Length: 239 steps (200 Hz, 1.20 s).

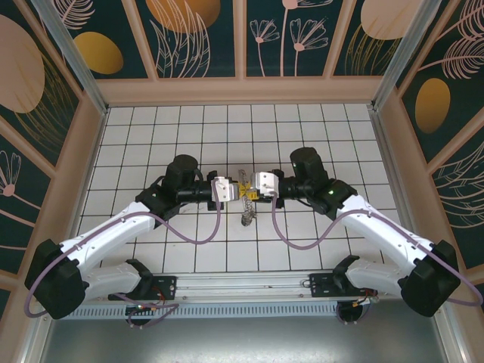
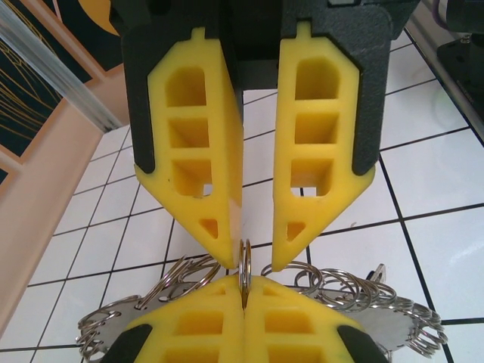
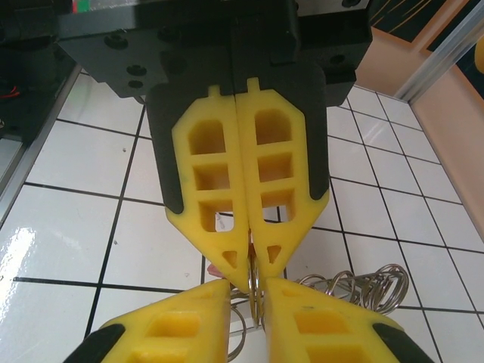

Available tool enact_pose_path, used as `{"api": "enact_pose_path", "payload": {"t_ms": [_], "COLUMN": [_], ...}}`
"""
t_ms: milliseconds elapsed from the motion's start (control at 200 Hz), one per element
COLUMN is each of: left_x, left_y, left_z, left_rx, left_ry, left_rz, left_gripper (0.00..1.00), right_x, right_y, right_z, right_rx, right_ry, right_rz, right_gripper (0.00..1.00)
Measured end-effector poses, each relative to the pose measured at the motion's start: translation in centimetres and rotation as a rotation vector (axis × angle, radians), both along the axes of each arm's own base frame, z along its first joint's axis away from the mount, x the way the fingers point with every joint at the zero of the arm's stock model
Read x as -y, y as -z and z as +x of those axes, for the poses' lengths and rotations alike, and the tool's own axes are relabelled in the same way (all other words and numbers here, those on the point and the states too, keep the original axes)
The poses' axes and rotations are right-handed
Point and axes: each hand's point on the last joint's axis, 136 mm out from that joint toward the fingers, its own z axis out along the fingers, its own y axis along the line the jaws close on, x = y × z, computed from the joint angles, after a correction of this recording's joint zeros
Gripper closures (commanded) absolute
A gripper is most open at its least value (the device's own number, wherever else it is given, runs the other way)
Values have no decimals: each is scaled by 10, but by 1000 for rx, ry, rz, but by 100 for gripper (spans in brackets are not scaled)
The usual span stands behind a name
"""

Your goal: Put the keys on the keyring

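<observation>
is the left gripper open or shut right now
Shut. In the left wrist view the left gripper has its yellow fingers pressed together, with a thin metal ring pinched upright between their tips.

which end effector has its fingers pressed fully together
The left end effector: its yellow fingers meet, pinching a thin metal ring. The right end effector has a clear gap between its fingers.

The left gripper and the right gripper are facing each other tip to tip above the middle of the table, each on its own side. The keyring is standing between them, sitting pinched in the left fingertips and passing between the right fingers, its bunch spreading beneath toward the front and back.
</observation>
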Motion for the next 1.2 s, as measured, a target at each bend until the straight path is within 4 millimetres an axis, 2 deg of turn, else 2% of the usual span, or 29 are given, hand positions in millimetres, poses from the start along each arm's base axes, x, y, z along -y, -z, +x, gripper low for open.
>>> {"api": "enact_pose_path", "payload": {"t_ms": [105,175,265,340,420,641,786,926,1076,1196], "left_x": [-1,-1,-2,-2,-4,-15,-20,-23,-25,-23], "left_y": [2,3,4,3,0,-10,-16,-26,-33,-30], "left_z": [1,1,2,2,1,-8,-8,-3,-1,-2], "left_rx": [-2,-4,-5,-11,-3,36,53,75,92,67], "left_ry": [-5,-7,-11,-18,-33,-62,-92,-131,-152,-140], "left_rz": [3,5,4,-8,-43,-113,-146,-172,-189,-189], "left_gripper": [100,100,100,80,71,71,69,64,65,68], "right_x": [-2,-2,-3,-3,-2,15,14,13,12,11], "right_y": [3,4,4,2,-1,-20,-35,-37,-40,-41], "right_z": [2,2,3,3,5,8,3,0,-1,-2], "right_rx": [-9,-20,-27,-35,-46,-83,-82,-95,-90,-95], "right_ry": [-1,3,8,10,14,45,13,-3,-10,-15], "right_rz": [-6,-8,-4,4,33,180,251,272,284,298], "right_gripper": [85,100,100,100,100,100,100,100,100,100]}}
